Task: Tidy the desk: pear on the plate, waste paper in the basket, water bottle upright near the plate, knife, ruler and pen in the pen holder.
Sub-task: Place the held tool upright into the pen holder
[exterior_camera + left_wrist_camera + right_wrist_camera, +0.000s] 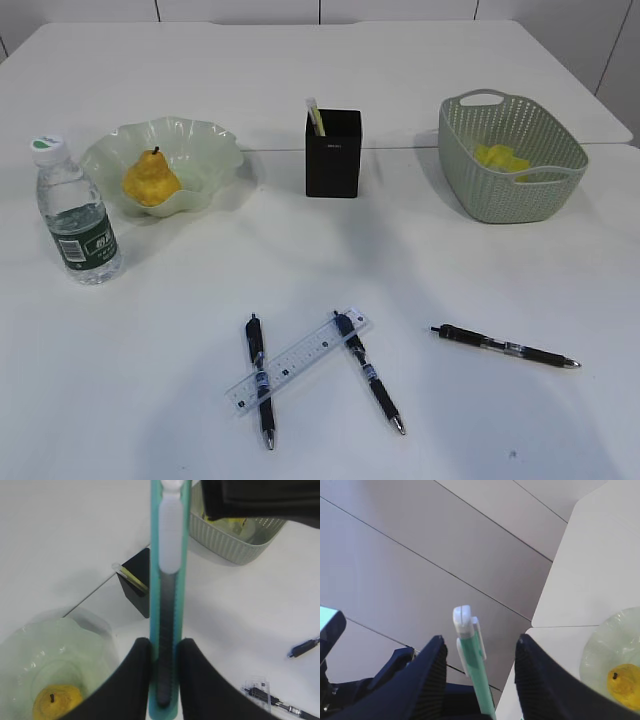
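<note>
Closest to the left wrist lens, the left tool [165,647] is clamped narrow on the knife [170,555], a teal cutter with a white slider that stands straight up out of the fingers. The right tool [480,642] stands wide, with the same teal-and-white knife rising between its fingers and a gap on either side. Only the wrist views show any of this; the exterior view has no arm or knife in it at all.

That exterior view takes in most of the white surface [180,300]. The basket [470,205] sits back right with yellow waste paper [500,158] inside. The plate [215,150] is back left, and the water bottle [78,225] stands upright just beside it. The pen holder [333,165] is between plate and basket, with a pale stick [314,115] poking out that I can't identify from here. The pear [150,180] rests on the plate.

Up front, the ruler [300,358] lies slanted across the left pen [260,380] and the top of the middle pen [370,375]. The right pen [505,347] lies apart from them.
</note>
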Available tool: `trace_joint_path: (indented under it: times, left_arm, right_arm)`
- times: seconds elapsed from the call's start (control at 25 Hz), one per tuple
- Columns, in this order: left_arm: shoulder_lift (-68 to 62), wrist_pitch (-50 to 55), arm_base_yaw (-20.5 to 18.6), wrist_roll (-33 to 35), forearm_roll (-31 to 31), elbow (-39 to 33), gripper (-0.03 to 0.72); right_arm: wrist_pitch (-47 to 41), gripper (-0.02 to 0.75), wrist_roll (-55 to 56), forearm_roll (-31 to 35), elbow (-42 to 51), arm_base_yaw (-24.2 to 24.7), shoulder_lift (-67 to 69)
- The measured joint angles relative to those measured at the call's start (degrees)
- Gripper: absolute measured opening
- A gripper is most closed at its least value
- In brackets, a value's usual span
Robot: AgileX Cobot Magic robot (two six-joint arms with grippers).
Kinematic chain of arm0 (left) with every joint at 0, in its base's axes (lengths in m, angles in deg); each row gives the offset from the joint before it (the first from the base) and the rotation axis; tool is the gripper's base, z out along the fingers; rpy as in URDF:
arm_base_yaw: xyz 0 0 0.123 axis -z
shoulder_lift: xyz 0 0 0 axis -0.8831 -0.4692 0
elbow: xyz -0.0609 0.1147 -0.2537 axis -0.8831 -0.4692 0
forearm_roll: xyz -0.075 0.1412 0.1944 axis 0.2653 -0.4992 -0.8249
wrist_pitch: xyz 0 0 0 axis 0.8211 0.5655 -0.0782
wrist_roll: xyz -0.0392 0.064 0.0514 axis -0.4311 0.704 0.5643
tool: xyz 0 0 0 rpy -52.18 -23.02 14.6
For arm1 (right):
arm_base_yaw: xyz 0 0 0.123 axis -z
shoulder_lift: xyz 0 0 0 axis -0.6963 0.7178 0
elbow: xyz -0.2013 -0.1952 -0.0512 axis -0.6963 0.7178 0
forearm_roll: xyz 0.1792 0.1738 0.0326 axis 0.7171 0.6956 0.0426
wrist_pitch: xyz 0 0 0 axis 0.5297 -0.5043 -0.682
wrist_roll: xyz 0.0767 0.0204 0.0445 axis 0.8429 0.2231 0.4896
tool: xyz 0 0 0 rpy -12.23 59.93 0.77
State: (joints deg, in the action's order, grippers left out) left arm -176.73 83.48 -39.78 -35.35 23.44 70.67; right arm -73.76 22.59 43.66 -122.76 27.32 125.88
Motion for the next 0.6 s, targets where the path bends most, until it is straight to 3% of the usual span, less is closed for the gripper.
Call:
trace_joint_path:
  times: [0.6]
  left_arm:
    - [0.00,-0.10,0.38,0.45,2.91,0.00,0.105]
  right_arm:
    - [0.34,0.337,-3.48,4.71,0.00,-1.20,0.00]
